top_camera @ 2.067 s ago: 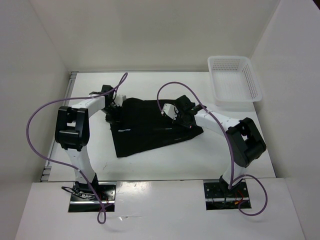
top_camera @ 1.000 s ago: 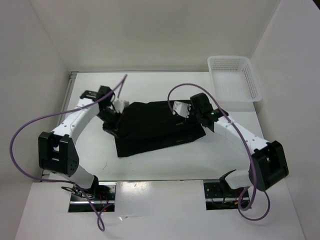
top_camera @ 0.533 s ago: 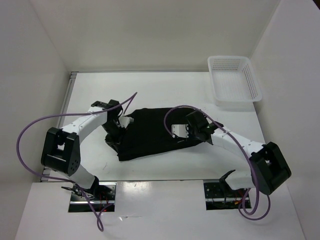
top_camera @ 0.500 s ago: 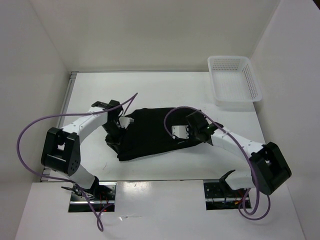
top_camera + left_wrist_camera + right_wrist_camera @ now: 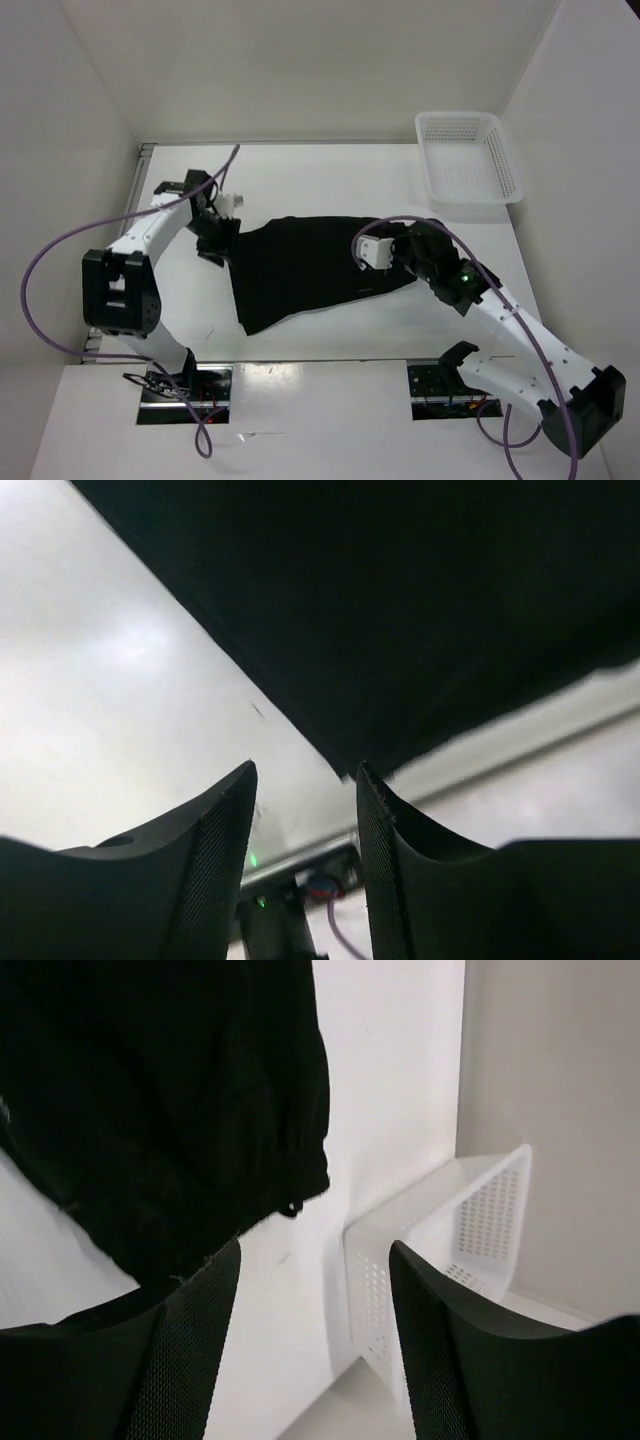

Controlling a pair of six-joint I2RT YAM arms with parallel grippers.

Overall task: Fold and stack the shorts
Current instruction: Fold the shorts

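Big white table (image 5: pixel 330 175). The black shorts (image 5: pixel 310 270) lie spread out in the middle of it, w/ one corner pointing at the near edge. The white basket (image 5: pixel 468 160) sits at the far right corner, well apart from the shorts. Left gripper (image 5: pixel 305 770) is at the shorts' left side, fingers spread, nothing pinched; a cloth corner is just by its tips. Right gripper (image 5: pixel 318 1245) is at the shorts' right edge, fingers spread too, nothing btwn them.

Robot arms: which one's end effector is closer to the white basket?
The right end effector, on the basket side of the shorts. The left end effector is across at their other edge.
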